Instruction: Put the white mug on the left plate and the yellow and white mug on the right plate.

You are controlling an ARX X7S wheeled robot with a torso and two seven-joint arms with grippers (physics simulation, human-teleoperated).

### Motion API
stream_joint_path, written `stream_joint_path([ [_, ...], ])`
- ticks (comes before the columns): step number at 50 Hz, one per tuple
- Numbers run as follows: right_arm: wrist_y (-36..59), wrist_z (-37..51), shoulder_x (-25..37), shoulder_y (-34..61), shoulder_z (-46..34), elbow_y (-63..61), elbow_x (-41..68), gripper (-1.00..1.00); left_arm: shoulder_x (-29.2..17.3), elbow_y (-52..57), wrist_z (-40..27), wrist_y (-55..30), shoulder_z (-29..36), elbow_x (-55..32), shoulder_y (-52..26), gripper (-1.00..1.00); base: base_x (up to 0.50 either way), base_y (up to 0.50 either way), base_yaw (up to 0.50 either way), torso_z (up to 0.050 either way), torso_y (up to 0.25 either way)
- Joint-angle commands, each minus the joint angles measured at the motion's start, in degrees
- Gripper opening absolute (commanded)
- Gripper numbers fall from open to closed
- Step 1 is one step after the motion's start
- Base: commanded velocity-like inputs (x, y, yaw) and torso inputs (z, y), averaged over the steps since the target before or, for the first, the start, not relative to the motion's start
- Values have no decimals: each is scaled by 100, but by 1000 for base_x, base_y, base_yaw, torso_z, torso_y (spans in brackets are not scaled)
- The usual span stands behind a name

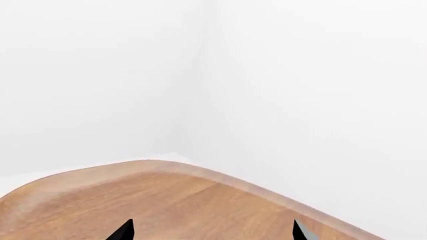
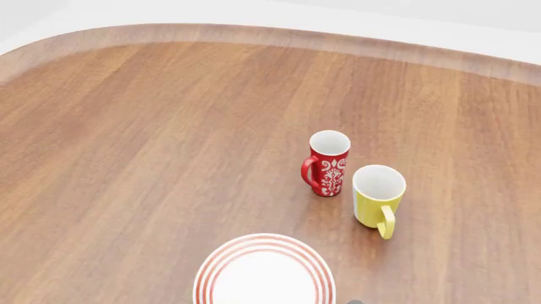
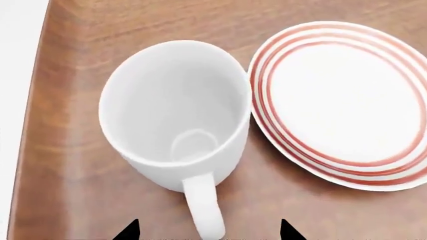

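In the right wrist view the white mug [image 3: 175, 107] stands upright on the table, close beside a red-ringed plate [image 3: 340, 100]. My right gripper [image 3: 208, 231] is open, with the mug's handle [image 3: 203, 202] between its fingertips, not gripped. In the head view the yellow and white mug [image 2: 378, 195] stands upright right of centre, and a red-ringed plate [image 2: 263, 273] lies at the near edge. I cannot tell whether the two views show the same plate. My left gripper [image 1: 212, 231] is open and empty over bare table. Only a gripper tip shows in the head view.
A red mug with white ornament [image 2: 327, 163] stands just left of and behind the yellow mug. The wooden table's rounded far edge [image 2: 253, 31] runs along the back. The table edge [image 3: 37, 125] lies close beside the white mug. White walls [image 1: 213, 75] stand beyond the table.
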Motion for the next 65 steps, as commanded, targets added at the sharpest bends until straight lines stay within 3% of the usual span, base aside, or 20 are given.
stream_joint_path([
  [1,26,-95,-133,198,-145,348,-88,100,-29,86,-39,-1,-17,-58,53,100,0,0,0,0,0],
  [62,815,-533,-524,1033,-1131,943,-344,100,-133,181,-251,19,-7,-215,103,100,0,0,0,0,0],
  [63,821,-515,-535,1044,-1111,963,-341,-100,-140,193,-257,16,-17,-229,106,100,0,0,0,0,0],
  [65,811,-492,-532,1035,-1063,944,-316,-100,-147,190,-253,25,-25,-240,106,100,0,0,0,0,0],
])
